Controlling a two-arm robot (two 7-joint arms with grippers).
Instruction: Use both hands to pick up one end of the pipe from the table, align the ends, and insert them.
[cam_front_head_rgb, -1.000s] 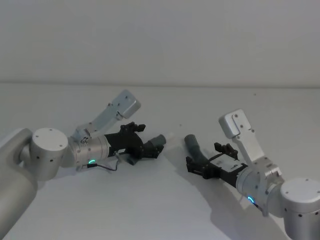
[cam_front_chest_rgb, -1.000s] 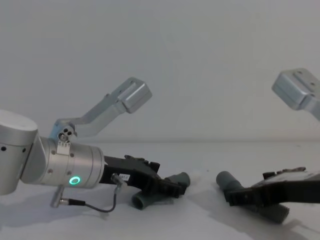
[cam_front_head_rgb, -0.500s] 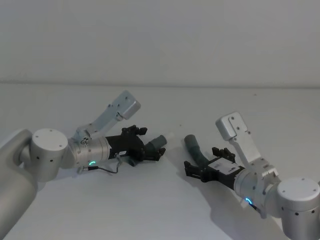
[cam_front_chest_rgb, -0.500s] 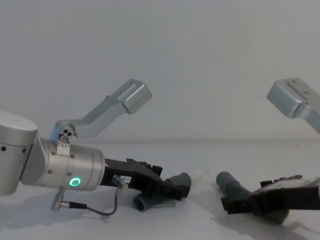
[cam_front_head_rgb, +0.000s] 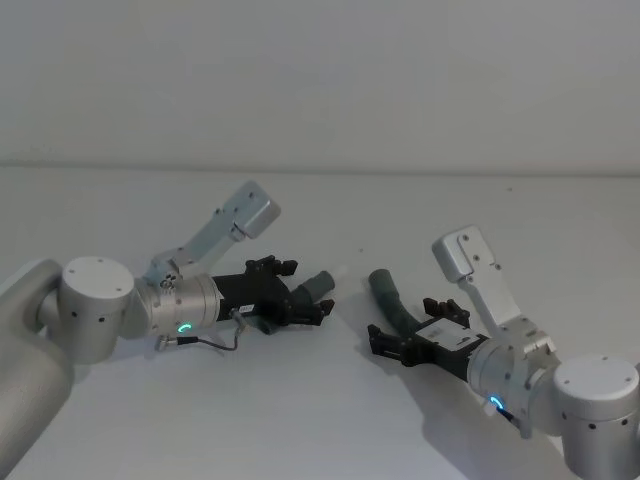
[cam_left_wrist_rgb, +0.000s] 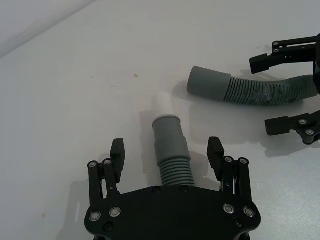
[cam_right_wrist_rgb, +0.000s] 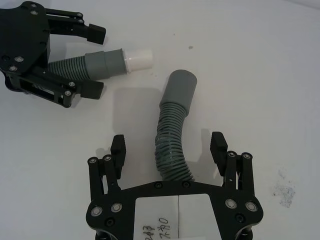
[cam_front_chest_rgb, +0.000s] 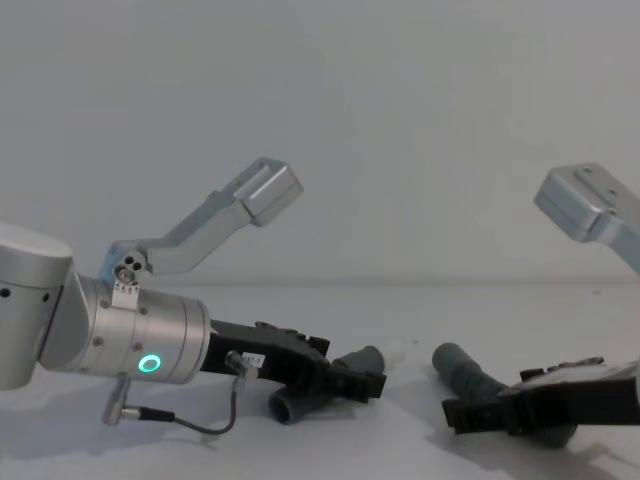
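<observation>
The left pincer (cam_left_wrist_rgb: 166, 147) and right pincer (cam_right_wrist_rgb: 168, 141) are matt black plastic with bright metal screws (cam_left_wrist_rgb: 115, 212), on satin silver-grey metal arms (cam_front_head_rgb: 188, 300). The tipped hose (cam_left_wrist_rgb: 172, 162) between the left pincer's fingers and the curved hose (cam_right_wrist_rgb: 170, 150) between the right's are matt grey, ribbed with smooth cuffs. The tabletop (cam_right_wrist_rgb: 260, 60) is smooth matt white.

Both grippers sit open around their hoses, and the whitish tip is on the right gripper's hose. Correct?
No. The left gripper and right gripper are open around their hoses, but the whitish tip is on the left hose, as the left wrist view shows.
</observation>
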